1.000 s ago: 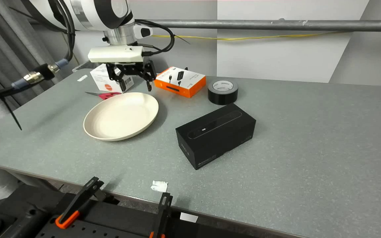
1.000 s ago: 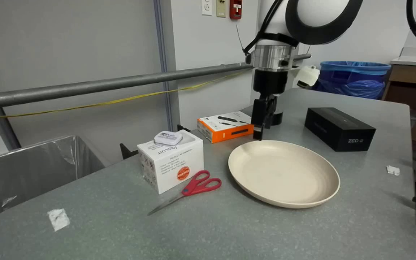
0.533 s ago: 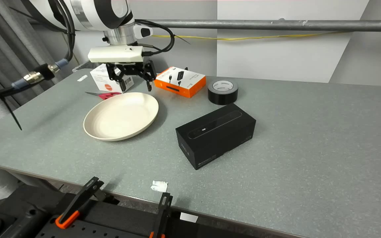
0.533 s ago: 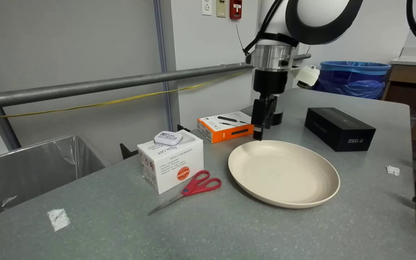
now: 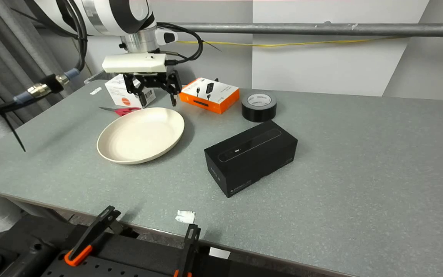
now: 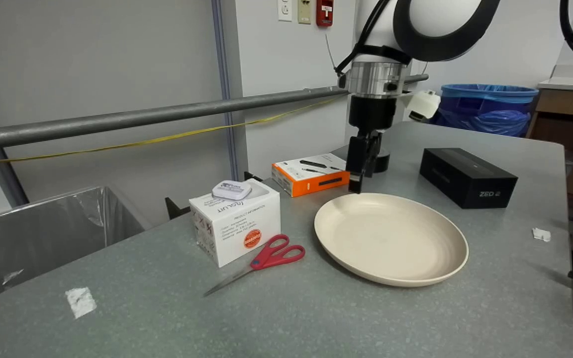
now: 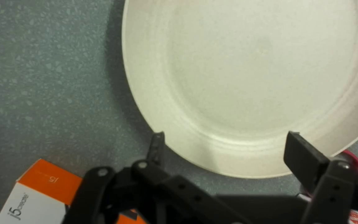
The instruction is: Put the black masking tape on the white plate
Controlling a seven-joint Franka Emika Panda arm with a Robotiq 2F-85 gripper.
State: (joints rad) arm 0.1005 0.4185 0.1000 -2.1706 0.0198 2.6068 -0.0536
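Observation:
The black masking tape (image 5: 259,112) lies flat on the grey table behind the black box. In an exterior view the tape (image 6: 382,162) is partly hidden behind the gripper. It is out of the wrist view. The white plate (image 5: 140,134) is bare and shows in both exterior views (image 6: 391,238). It fills much of the wrist view (image 7: 253,68). My gripper (image 5: 158,102) is open and empty, above the table at the plate's back edge. In the wrist view the jaws stand wide apart, with the plate's rim seen between the fingertips (image 7: 158,137).
A black box (image 5: 250,157) lies in front of the tape. An orange-and-white box (image 5: 209,95) lies between gripper and tape. A white box (image 6: 237,223) and red-handled scissors (image 6: 271,253) lie beside the plate. A metal rail (image 5: 302,28) runs along the wall.

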